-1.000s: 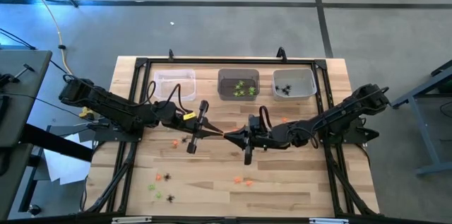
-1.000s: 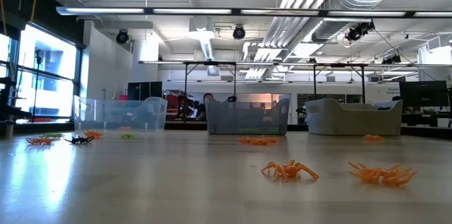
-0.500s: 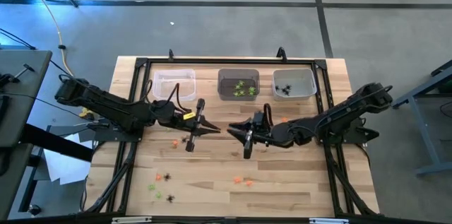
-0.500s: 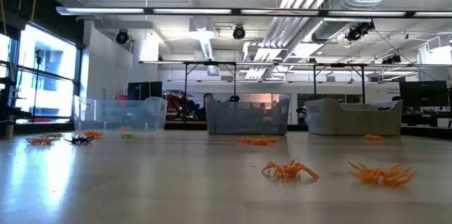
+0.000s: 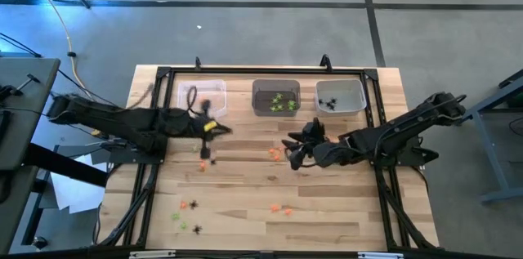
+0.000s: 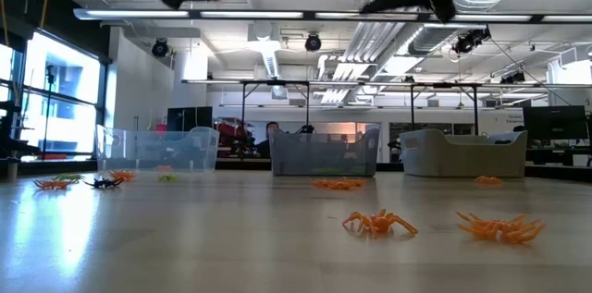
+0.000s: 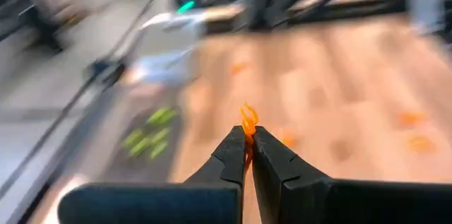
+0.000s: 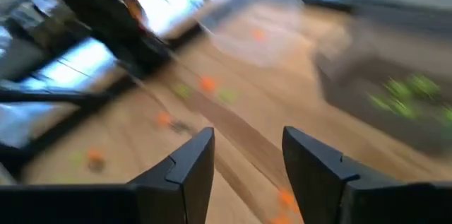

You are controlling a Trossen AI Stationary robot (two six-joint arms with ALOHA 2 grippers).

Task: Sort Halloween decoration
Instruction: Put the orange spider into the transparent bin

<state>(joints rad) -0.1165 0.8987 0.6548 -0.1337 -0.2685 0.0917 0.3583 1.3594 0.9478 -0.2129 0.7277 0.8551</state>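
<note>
High view has both arms stretched in from the table's sides: the left arm lies low and long, its left gripper (image 5: 214, 128) blurred just below the near edge of the clear bin (image 5: 201, 97), while the right gripper (image 5: 292, 146) hangs over the middle of the wooden table (image 5: 359, 210), below the grey bin (image 5: 275, 97) holding lime-green trinkets (image 5: 282, 103). Left wrist view settles the grip: the dark fingers (image 7: 234, 155) are pinched tight on a small orange trinket (image 7: 248, 120) sticking up between the tips. Right wrist view shows that gripper's fingers (image 8: 192, 159) spread apart with nothing between them, plank and orange trinkets under them. An orange trinket (image 5: 274, 153) lies on the wood just beside the right gripper. Black spiders (image 5: 328, 103) sit in the third bin (image 5: 341, 96); more orange pieces (image 5: 282, 208) and a mixed cluster (image 5: 187, 214) dot the near planks. Low view cuts both arms off at the top edge, just dark smears, but gives two orange spiders (image 6: 379, 223) close up, legs splayed flat on the table. What the blurred left wrist background holds is hard to read.
</note>
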